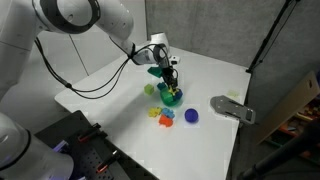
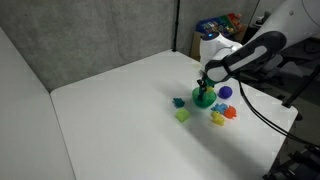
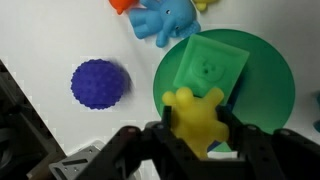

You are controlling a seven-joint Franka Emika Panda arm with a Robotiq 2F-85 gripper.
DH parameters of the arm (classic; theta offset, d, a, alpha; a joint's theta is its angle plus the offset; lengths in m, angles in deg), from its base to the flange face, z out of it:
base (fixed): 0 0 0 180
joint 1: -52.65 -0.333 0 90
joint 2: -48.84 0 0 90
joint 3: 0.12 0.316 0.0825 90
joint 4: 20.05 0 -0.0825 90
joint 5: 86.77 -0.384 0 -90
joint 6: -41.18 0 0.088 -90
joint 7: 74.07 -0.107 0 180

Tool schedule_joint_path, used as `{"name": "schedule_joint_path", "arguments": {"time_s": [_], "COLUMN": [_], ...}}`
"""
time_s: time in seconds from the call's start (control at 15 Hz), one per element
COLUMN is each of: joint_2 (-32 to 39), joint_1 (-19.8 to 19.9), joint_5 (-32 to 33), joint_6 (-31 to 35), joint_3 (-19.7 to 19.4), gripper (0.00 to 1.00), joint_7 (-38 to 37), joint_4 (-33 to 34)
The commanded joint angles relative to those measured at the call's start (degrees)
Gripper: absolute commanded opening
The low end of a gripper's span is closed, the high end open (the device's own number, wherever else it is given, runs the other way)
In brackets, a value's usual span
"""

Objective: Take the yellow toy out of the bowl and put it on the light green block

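Note:
My gripper point(image 3: 196, 140) is closing on the yellow toy point(image 3: 193, 115), a small knobbly piece between the two black fingers just above the teal-green bowl point(image 3: 265, 90). A green square block point(image 3: 212, 62) lies in the bowl. In both exterior views the gripper point(image 1: 170, 82) point(image 2: 205, 86) hangs directly over the bowl point(image 1: 173, 98) point(image 2: 204, 101); the toy shows there as a small yellow piece. The light green block point(image 1: 151, 89) point(image 2: 182, 115) sits on the white table a short way from the bowl.
Near the bowl lie a blue spiky ball point(image 3: 100, 83) point(image 1: 191, 115), a blue elephant toy point(image 3: 165, 20), an orange piece point(image 1: 166, 121) point(image 2: 231, 113) and a yellower small block point(image 1: 153, 112). A grey object point(image 1: 232, 108) lies towards the table edge. A grey wall backs the table.

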Motion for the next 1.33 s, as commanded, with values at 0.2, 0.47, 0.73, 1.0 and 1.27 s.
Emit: {"name": "schedule_joint_path", "arguments": {"time_s": [0.2, 0.47, 0.73, 1.0, 1.27], "joint_2": [-5.3, -9.8, -13.3, -14.4, -13.0], "joint_1": [-1.1, -2.2, -1.8, 0.2, 3.2], "joint_5": [2.0, 2.7, 1.4, -2.1, -8.3], "joint_6": [-2.4, -3.0, -4.6, -6.7, -8.8], "joint_3": [-0.4, 0.6, 4.3, 9.6, 14.2], "gripper": [0.17, 0.16, 0.16, 0.16, 0.16], "joint_7": [-0.7, -0.8, 0.9, 4.3, 9.7], "joint_4": [-1.7, -3.5, -5.4, -7.2, -7.5]}}
